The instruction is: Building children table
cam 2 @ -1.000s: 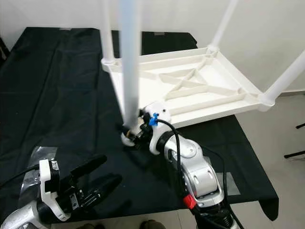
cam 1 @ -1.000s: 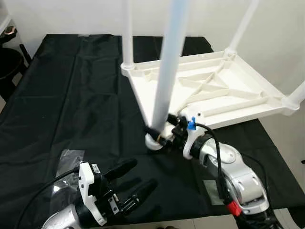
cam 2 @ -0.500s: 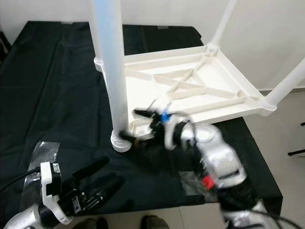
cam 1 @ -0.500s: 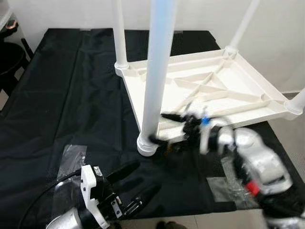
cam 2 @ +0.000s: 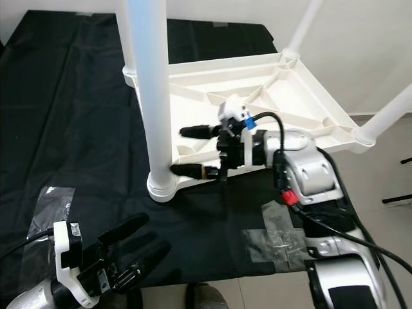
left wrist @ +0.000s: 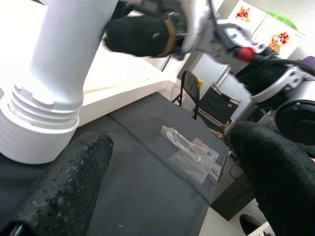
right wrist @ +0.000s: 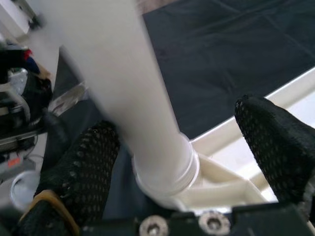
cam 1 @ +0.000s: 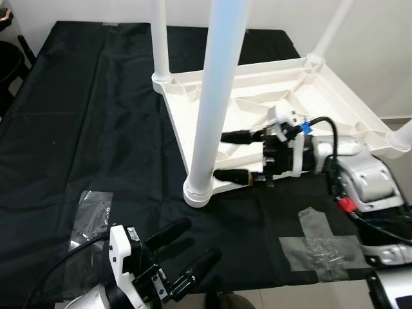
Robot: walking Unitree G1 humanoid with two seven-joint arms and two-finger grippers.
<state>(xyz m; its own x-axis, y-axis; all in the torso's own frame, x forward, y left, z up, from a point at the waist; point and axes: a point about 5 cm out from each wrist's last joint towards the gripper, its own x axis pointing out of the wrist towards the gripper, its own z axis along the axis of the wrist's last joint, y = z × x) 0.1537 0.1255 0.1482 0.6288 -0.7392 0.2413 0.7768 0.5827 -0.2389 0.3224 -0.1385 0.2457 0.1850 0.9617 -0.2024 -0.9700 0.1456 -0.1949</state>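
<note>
Hovering low, left gripper: the left gripper [cam 1: 183,261] hangs at the near edge of the desk, its two black fingers spread apart and holding nothing, pointed toward the base of the near leg.
Near leg: the near leg [cam 1: 219,96] stands upright in a threaded collar at the closest corner of the children table, just beyond the left gripper and apart from it.
Right gripper: the right gripper [cam 1: 237,155] reaches in from the right, fingers parted, tips just short of the near leg; one finger lies above the table's rim, the other along its near side wall. It clasps nothing.
Children table: the white children table [cam 1: 335,96] lies upside down on the desk, ribbed underside up, with a leg rising from each visible corner.
Plastic bags: a clear empty bag [cam 1: 90,212] lies flat near the left gripper; more clear plastic lies on the near right of the desk.
Desk: the desk [cam 1: 84,122] is covered with a black cloth.
Room: a pale wall stands behind the desk; the left wrist view shows a dark folding chair [left wrist: 209,105] past the desk.
</note>
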